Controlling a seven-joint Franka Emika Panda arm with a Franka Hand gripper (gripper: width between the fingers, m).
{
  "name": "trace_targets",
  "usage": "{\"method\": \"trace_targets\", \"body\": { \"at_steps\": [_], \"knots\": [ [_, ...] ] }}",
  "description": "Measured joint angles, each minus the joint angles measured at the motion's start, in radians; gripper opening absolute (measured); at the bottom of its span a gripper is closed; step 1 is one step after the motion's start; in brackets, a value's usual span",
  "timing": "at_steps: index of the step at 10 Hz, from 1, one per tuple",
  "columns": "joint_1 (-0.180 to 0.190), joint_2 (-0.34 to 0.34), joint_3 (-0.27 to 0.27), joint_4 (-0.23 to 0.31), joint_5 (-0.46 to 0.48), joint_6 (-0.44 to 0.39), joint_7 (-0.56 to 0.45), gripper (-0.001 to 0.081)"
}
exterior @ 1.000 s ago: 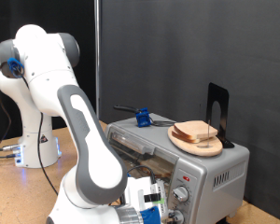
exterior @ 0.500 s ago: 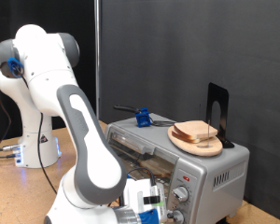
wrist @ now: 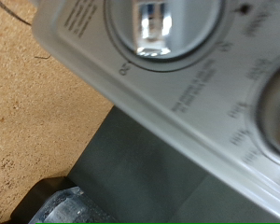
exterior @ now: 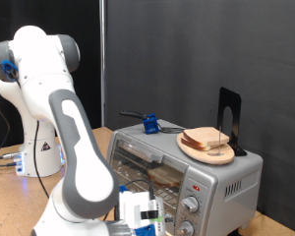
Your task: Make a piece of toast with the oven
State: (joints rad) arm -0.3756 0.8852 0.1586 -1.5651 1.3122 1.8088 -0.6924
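Observation:
The silver-grey oven (exterior: pixel 221 182) stands on the wooden table at the exterior view's lower right. Its glass door (exterior: pixel 138 155) faces left, and a tan slice (exterior: pixel 168 175) shows dimly behind the glass on the rack. A round wooden plate (exterior: pixel 208 149) on the oven's top carries stacked bread slices (exterior: pixel 206 140). My gripper (exterior: pixel 143 218) is low at the frame's bottom, just left of the oven's knobs (exterior: pixel 192 205) and partly cut off. The wrist view is filled by the oven's control panel, with one shiny knob (wrist: pixel 154 23) very close and a second knob (wrist: pixel 275 112) at the edge. Nothing shows between my fingers.
A blue clamp-like object (exterior: pixel 149 124) and a black cable lie on the oven's top, and a black upright stand (exterior: pixel 229 113) is behind the plate. A black curtain hangs behind. The robot base (exterior: pixel 34 147) stands at the left on the table (wrist: pixel 37 112).
My arm's forearm and gripper have shifted to the exterior view's left, a little away from the knob panel. The oven and plate have not moved.

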Motion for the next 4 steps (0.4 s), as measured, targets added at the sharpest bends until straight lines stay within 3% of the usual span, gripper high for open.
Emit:
{"method": "trace_targets", "body": {
  "at_steps": [4],
  "knots": [
    [-0.053,-0.079,-0.061,-0.046,-0.086,-0.102,0.128,0.0806]
  ]
}}
